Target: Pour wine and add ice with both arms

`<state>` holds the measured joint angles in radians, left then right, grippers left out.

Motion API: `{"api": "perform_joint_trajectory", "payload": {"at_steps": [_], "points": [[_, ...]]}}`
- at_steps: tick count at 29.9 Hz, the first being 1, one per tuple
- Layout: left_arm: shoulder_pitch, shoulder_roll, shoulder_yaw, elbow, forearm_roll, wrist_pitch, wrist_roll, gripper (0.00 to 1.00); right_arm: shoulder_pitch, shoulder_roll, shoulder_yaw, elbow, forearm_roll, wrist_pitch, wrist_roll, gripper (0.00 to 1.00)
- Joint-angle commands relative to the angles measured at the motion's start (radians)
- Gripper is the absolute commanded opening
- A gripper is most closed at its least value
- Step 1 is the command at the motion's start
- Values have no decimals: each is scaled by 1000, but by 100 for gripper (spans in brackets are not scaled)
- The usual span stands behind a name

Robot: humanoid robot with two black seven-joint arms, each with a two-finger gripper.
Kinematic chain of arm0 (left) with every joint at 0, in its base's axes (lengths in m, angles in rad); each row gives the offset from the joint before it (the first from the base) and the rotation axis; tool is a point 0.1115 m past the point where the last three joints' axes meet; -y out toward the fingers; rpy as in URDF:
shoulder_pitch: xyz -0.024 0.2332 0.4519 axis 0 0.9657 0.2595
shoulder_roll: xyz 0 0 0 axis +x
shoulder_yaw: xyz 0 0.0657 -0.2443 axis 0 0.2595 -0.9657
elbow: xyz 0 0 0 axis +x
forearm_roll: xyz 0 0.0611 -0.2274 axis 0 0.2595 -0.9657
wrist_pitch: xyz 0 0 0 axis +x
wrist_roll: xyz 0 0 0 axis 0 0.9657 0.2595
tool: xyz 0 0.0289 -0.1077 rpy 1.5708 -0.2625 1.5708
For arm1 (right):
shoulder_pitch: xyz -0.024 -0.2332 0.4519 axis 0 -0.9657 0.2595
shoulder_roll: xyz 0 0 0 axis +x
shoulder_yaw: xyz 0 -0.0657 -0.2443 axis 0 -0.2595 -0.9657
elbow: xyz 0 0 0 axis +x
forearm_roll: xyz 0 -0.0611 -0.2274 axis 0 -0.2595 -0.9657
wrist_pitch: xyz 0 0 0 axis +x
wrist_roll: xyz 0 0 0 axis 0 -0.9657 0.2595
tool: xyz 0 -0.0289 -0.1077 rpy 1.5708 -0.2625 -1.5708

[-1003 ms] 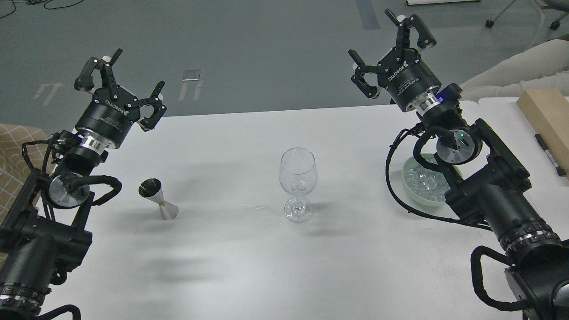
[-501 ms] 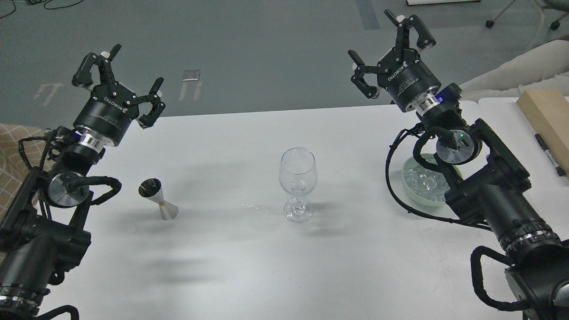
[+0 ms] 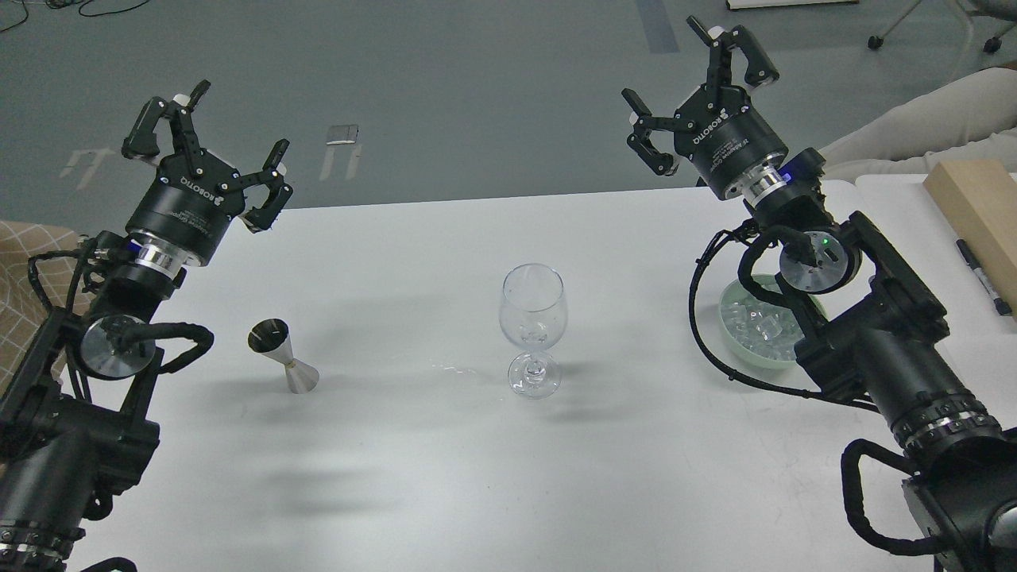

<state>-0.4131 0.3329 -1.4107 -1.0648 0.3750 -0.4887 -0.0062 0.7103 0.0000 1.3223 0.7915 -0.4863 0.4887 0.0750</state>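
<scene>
A clear wine glass (image 3: 533, 326) stands upright at the middle of the white table (image 3: 445, 477), with its bowl empty. A steel jigger (image 3: 281, 366) stands to its left. A pale green bowl (image 3: 739, 343) of clear ice cubes (image 3: 756, 327) sits at the right, partly hidden by my right arm. My left gripper (image 3: 208, 139) is open and empty, raised above the table's far left edge. My right gripper (image 3: 690, 87) is open and empty, raised beyond the far right edge.
A small wet streak (image 3: 457, 370) lies on the table left of the glass's foot. A wooden block (image 3: 973, 205) and a black marker (image 3: 982, 276) lie at the far right. A checked cloth (image 3: 24, 270) shows at the left edge.
My left gripper has moved a little up and to the left, staying open. The right arm, glass, jigger and bowl have not moved.
</scene>
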Motion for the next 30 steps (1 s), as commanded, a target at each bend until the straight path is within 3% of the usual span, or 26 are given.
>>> {"api": "perform_joint_trajectory", "payload": {"at_steps": [1,11,21,30], "points": [[7,0,-5,-3,-2,0,0,98,0,0,0,-1,0,0,2,99],[75,15,-73,-121,-37,0,6,96,0,0,0,-1,0,0,0,99],[241,29,-151,-326,-37,16,12,90,-2,0,-2,-1,0,0,0,99],[341,35,-186,-389,-73,33,32,91,-2,0,-3,-1,0,0,0,99]]}}
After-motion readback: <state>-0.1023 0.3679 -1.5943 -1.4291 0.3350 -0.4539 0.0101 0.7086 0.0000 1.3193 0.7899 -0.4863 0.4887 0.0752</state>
